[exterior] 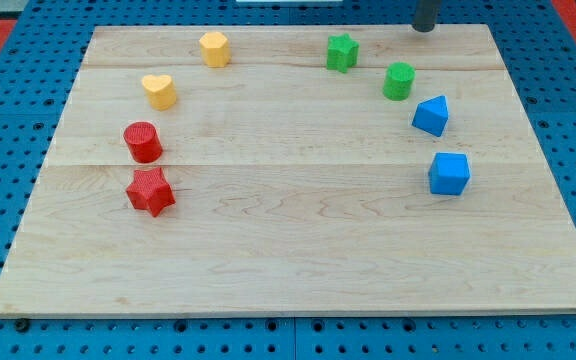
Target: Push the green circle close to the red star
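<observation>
At view's top: my tip (424,28) | above green circle (399,81) | red star (150,192) far left

**Eight blocks on one board**

I count two red blocks, a cylinder (143,141) and a star (150,191); two yellow, a heart (159,91) and a hexagon (214,48); two green, a star (342,52) and a cylinder (399,81); two blue, one triangular (431,116), one cube-like (449,173).
</observation>
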